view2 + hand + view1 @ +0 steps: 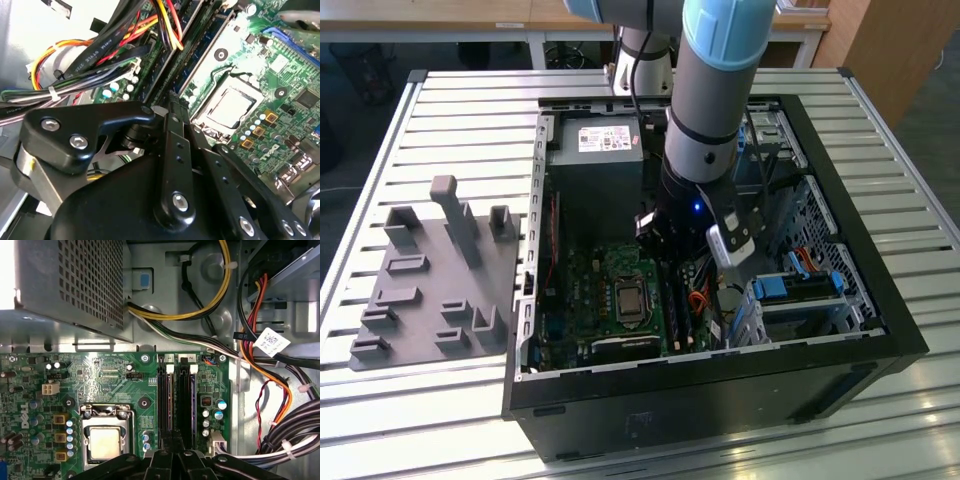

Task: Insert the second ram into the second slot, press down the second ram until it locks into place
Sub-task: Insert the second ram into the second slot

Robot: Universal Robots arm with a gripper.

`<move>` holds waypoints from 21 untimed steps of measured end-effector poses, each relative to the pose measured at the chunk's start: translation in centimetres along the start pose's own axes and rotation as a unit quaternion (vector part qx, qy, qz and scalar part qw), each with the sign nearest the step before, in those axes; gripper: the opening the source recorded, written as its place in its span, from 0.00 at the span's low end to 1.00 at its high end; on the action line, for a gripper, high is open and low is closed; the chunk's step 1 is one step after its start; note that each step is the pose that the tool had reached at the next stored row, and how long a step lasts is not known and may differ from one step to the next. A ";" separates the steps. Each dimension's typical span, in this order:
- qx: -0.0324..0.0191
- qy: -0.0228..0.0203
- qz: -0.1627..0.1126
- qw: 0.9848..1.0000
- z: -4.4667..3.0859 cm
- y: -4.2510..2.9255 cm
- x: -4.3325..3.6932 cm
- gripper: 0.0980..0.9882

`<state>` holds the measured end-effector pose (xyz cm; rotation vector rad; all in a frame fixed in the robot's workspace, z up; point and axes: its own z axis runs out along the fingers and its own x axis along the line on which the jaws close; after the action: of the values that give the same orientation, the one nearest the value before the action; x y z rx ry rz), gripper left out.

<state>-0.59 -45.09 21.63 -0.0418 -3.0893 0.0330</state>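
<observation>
A robot arm (710, 100) reaches down into an open black computer case (880, 330) lying on a slatted metal surface (470, 110), its end effector (172, 457) low over the green motherboard (100, 375). In the first wrist view the black fingers (162, 460) are drawn close together directly above the pair of memory slots (175, 400) that run side by side just beside the processor socket (105, 437). The second ram (186, 405) sits in the slot farther from the socket, a dark stick standing on edge, with another stick (165, 405) in the slot nearer it. The fingertips meet over the sticks' near ends; whether they actually clamp the ram or only press on it cannot be told. In the second wrist view the end effector's black linkage (170, 165) points at the same slots, with bundled cables (100, 55) alongside. A grey parts holder (440, 270) rests on the surface toward the exterior view's left, right beside the case.
</observation>
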 end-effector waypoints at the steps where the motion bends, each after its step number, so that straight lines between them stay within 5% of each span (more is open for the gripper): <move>1: 0.000 0.000 0.000 1.000 0.09 0.00 0.00 0.01; 7: 0.000 0.000 0.000 1.000 0.16 0.01 -0.01 0.01; 21: 0.000 0.000 0.000 1.000 -1.42 -0.02 0.07 0.01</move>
<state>-0.59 -45.07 23.05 -0.0417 -3.0895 0.0320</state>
